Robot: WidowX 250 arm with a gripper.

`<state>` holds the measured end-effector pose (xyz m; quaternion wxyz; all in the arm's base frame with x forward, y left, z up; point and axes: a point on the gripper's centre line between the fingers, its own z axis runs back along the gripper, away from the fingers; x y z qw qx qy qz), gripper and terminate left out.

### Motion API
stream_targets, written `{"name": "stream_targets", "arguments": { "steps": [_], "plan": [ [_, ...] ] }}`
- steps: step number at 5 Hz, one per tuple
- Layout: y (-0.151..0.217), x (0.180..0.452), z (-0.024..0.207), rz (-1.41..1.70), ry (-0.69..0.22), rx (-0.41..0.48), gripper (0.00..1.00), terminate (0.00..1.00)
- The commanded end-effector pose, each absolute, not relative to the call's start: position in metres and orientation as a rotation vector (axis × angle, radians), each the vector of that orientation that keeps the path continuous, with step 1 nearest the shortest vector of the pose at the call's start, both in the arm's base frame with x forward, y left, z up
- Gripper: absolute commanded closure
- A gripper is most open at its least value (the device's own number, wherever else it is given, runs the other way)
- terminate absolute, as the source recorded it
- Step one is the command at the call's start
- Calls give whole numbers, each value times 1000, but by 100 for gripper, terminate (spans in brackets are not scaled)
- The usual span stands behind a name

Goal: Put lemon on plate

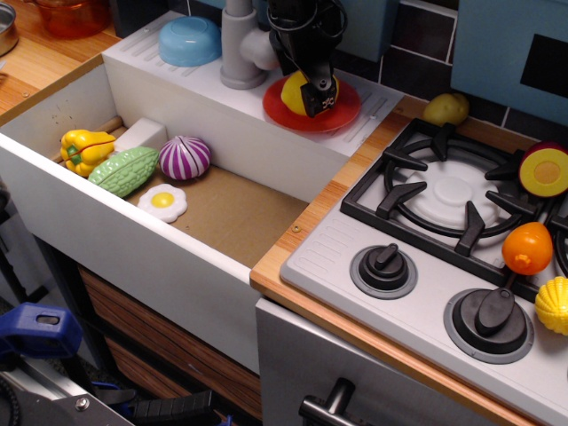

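The bright-yellow lemon [295,91] is over the red plate [344,114], which stands on the white drainboard behind the sink. My black gripper [309,96] comes down from above and is open around the lemon. One finger [319,96] shows in front of the lemon's right side; the other is hidden behind it. The lemon sits low on the plate's middle; I cannot tell for certain whether it touches the plate.
A light-blue bowl [189,40] and a grey faucet [240,49] stand left of the plate. The sink [240,213] holds a yellow pepper, green gourd, purple onion and fried egg. A dull-yellow fruit [446,108] lies by the stove [444,200], which carries several toys.
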<state>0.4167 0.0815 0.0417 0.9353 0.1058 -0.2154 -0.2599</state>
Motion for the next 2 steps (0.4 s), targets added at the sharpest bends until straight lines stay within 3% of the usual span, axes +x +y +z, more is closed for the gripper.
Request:
{"name": "stream_targets", "arguments": {
  "steps": [1, 2],
  "plan": [
    [88, 423, 65, -529, -500, 251, 0, 0],
    [88, 423, 65, -529, -500, 251, 0, 100]
  ]
}}
